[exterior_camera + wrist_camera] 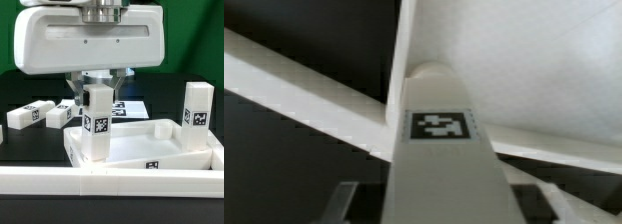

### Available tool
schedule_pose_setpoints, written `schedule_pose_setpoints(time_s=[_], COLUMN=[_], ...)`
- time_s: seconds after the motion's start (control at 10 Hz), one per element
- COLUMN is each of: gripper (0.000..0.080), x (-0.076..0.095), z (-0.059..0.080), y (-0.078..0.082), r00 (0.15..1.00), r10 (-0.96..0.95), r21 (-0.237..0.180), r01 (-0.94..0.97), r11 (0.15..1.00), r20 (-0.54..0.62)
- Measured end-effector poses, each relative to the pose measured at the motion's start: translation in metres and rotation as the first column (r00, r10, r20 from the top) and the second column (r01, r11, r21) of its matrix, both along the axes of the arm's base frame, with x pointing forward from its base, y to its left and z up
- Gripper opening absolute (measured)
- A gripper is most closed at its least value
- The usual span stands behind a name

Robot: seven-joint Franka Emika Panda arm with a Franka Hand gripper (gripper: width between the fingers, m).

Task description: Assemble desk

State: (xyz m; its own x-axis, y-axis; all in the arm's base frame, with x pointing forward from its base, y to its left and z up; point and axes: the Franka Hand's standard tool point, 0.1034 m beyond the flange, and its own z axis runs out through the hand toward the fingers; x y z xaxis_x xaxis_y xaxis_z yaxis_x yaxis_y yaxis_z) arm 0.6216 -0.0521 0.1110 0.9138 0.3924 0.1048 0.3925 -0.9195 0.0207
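The desk (140,148) is seen in loose parts on the black tabletop (30,148). Its big flat plate (170,128) is laid just behind the long white rail (60,183), toward the exterior view's right. All the parts are thought to be hard, stiff plastic, light to lift but smooth, so a weak grip could let them slip. A leg is best taken near its top end, on two flat sides that face away from each other, so that it cannot turn in the grip. The plate looks too wide to be pinched across, so it is better taken by its raised rim or pushed. One plate is counted, and four legs. The held leg (96,140) is stood upright at the plate's corner on the exterior view's left. Its top end is pinched between the jaws, which look clenched on it. Whether its foot is fully down in the corner hole cannot be told. The standing leg (197,115) is set upright at the corner on the exterior view's right. Two lying legs (25,118) (62,113) are seen flat on the tabletop, well apart from the plate. One marker board (128,105) is partly hidden behind the held leg.
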Motion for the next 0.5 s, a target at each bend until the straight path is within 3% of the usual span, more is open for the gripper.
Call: schedule_pose_setpoints(time_s=[0.2,0.5], gripper=[0.0288,0.0289], x=[-0.0004,-0.0002], z=[-0.0003,-0.0007], y=[-0.0016,-0.0021], r00=[0.977,0.875], r10=[-0.212,-0.484], r21=[0.04,0.068], r01=[0.212,0.484], r11=[0.976,0.872], r20=[-0.007,-0.023])
